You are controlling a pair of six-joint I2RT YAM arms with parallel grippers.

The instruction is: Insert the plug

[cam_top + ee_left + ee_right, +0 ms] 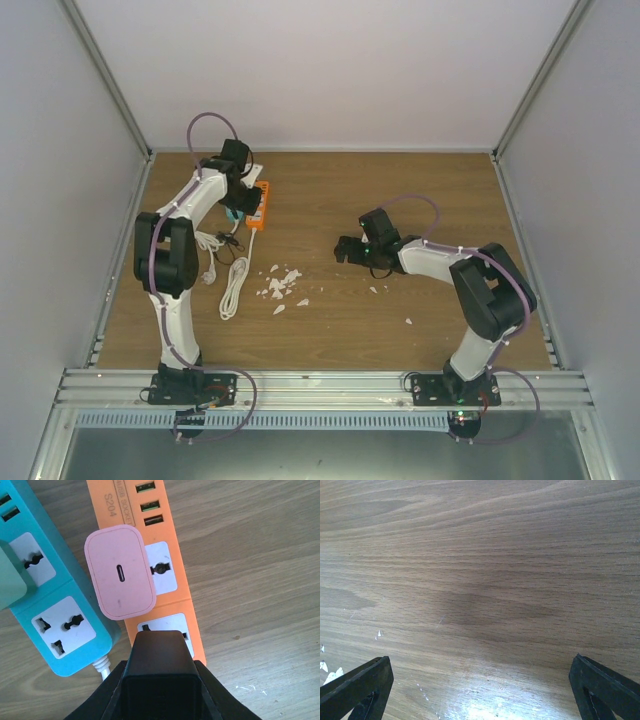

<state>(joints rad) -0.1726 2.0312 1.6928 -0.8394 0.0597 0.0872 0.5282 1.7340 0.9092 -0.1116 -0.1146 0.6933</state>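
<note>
My left gripper is shut on a black plug and holds it right over the near white socket of the orange power strip. The plug hides most of that socket, so I cannot tell whether its pins are in. A pink charger sits in the strip's middle socket. In the top view the left gripper is at the orange strip at the back left. My right gripper is open and empty above bare wood, mid-table in the top view.
A teal power strip lies just left of the orange one, with a green charger in it. White coiled cables and white scraps lie on the wooden table. Enclosure walls stand all round.
</note>
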